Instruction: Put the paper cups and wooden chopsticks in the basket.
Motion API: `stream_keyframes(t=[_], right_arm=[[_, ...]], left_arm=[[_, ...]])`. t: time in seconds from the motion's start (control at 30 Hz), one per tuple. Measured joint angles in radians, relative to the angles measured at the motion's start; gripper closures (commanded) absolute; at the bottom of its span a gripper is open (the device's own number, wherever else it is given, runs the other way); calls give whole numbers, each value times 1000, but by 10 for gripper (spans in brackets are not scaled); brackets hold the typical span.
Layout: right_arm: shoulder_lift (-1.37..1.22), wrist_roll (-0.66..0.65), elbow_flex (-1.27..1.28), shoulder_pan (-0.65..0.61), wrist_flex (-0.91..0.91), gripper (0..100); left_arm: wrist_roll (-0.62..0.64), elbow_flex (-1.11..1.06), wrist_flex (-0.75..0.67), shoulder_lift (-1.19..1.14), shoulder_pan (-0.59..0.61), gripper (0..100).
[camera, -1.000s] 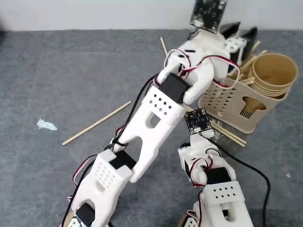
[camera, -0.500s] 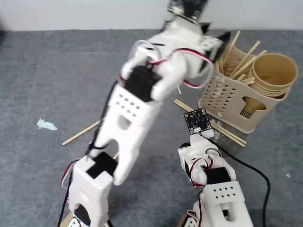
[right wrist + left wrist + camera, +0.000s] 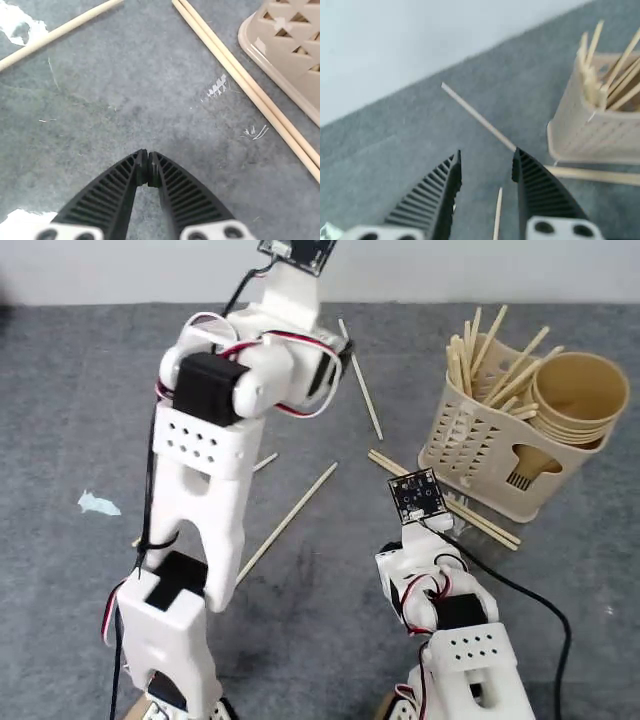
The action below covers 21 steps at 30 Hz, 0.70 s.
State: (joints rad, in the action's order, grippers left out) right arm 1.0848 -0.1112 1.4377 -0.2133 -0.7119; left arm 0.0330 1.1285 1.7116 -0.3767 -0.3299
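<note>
Basket (image 3: 470, 455) drop looks done: left claw (image 3: 486, 156), released, swings toward chopstick (image 3: 365, 400) at 12 o'clock; right claw (image 3: 148, 162) clenched.

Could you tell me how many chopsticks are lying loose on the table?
5 chopsticks: one by the left gripper, one mid-table, one mostly behind the left arm, two beside the basket. Others may be hidden.

Basket (image 3: 470, 440): upper right of frame, upright on tabletop (image 3: 80, 400).
Paper cups (image 3: 580, 390): nested in basket, right end.
Chopsticks (image 3: 487, 340): bundle standing in basket, left end.
Loose pair (image 3: 480, 517): just beside basket base.
Loose single (image 3: 290, 521): frame centre, flat on tabletop.
</note>
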Motion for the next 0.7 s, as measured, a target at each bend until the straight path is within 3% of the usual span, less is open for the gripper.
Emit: stream_keyframes(t=[0.27, 0.47, 0.7], right_arm=[[0, 52, -32, 0, -86, 979], [0, 83, -213, 0, -299, 979], [0, -60, -247, 0, -318, 979]], left_arm=[[-31, -55, 23, 29, 127, 837], [-77, -345, 23, 218, 178, 837], [-104, -701, 21, 476, 288, 837]])
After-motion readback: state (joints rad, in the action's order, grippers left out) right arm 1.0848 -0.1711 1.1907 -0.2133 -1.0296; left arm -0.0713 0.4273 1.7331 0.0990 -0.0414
